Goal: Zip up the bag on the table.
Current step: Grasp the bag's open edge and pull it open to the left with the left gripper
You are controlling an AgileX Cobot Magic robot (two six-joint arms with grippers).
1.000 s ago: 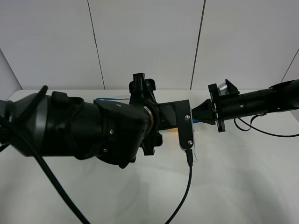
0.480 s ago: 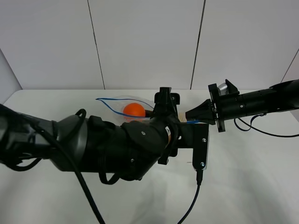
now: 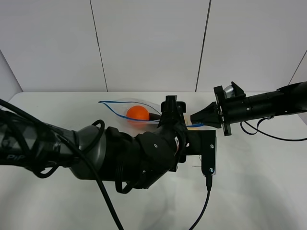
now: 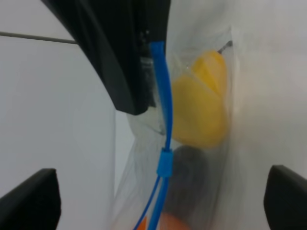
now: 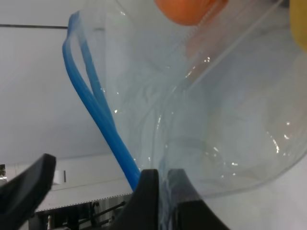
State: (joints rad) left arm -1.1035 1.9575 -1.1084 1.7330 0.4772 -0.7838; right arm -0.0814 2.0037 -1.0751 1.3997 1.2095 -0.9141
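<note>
White table (image 3: 259, 191); on it, clear plastic bag (image 3: 123, 108) with blue zipper strip

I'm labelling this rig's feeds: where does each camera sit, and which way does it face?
Exterior high: mounted high, looking down across the table toward the wall; left arm fills the foreground, right arm enters opposite.
Left wrist: on the left arm, facing the bag and its zipper; left gripper shows, open wide.
Right wrist: on the right arm, facing along the bag; right gripper, shut on it, shows.
Both wrist views share the zipper.
</note>
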